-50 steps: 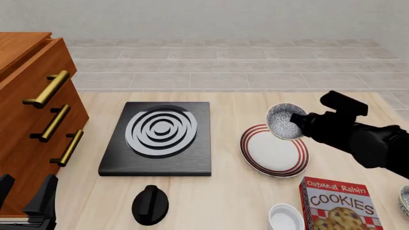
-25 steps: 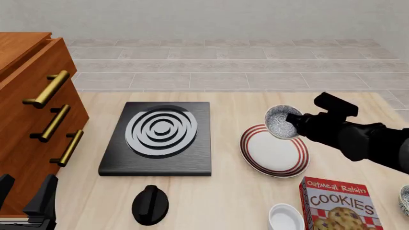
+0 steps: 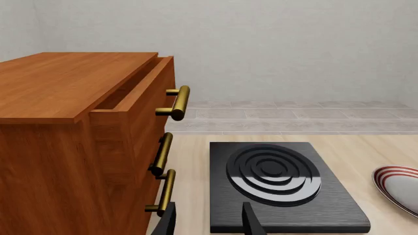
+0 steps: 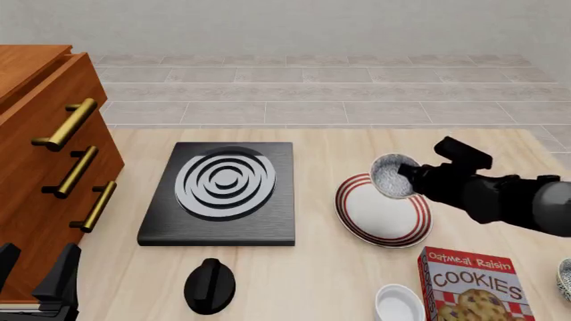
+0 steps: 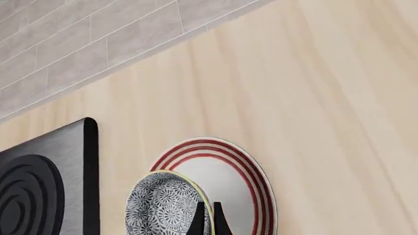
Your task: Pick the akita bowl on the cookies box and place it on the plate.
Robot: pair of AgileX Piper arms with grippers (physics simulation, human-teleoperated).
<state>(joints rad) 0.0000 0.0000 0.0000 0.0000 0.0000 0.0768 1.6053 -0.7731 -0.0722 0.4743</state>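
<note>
The akita bowl [image 4: 391, 176], speckled black and white, hangs tilted over the far part of the plate [image 4: 375, 221], a white plate with red rings. My right gripper [image 4: 407, 175] is shut on its rim from the right. In the right wrist view the thin fingers [image 5: 207, 218] pinch the akita bowl's [image 5: 163, 205] edge above the plate [image 5: 258, 186]. The red cookies box [image 4: 469, 287] lies at the near right with nothing on it. My left gripper [image 4: 36, 267] rests open at the near left, and its fingers [image 3: 251, 220] hold nothing.
A black stove [image 4: 221, 190] with a grey-ringed burner lies left of the plate, its knob [image 4: 210, 284] nearer to me. A wooden cabinet [image 4: 45, 167] with brass handles stands at the left. A plain white bowl [image 4: 399, 304] sits beside the cookies box. Another bowl [image 4: 563, 277] shows at the right edge.
My right gripper has come down and slightly nearer with the akita bowl, closer to the plate. The left arm has not moved.
</note>
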